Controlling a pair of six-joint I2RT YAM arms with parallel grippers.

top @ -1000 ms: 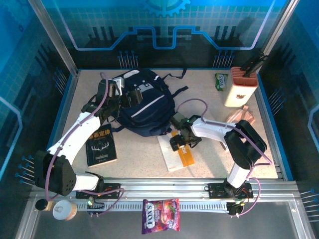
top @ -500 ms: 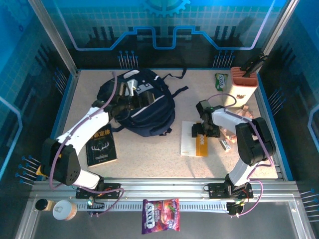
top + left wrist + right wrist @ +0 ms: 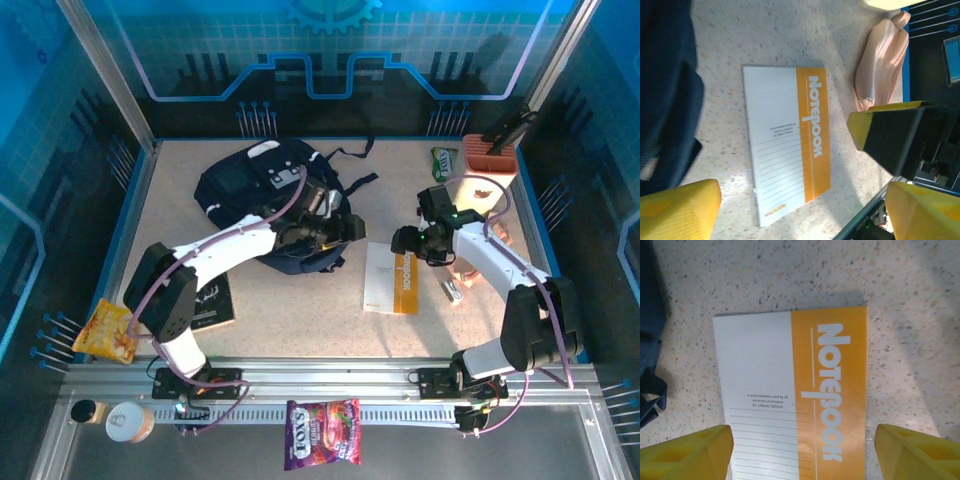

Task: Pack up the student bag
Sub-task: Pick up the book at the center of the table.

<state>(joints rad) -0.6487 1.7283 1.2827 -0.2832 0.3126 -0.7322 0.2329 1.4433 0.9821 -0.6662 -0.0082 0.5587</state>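
Observation:
The student bag (image 3: 262,196), dark navy with a white stripe, lies at the back left of the table; its fabric shows at the left of the left wrist view (image 3: 662,100) and of the right wrist view (image 3: 649,310). A white and orange notebook (image 3: 392,280) lies flat on the table to its right. My left gripper (image 3: 350,228) reaches over the bag's right edge, open, looking down on the notebook (image 3: 787,142). My right gripper (image 3: 403,241) hangs open just above the notebook's (image 3: 795,395) far end, nothing between its fingers (image 3: 917,452).
A black book (image 3: 205,300) lies front left, partly under the left arm. A cream box (image 3: 480,178), a green packet (image 3: 443,160) and a pink bundle (image 3: 490,240) sit at the right. An orange snack packet (image 3: 103,330) is at the left edge, a candy bag (image 3: 322,447) on the front rail.
The right gripper dragged the notebook rightwards, let it go and rose toward the back. The left arm swung from the bag's left side to its right edge. An orange packet appeared at left.

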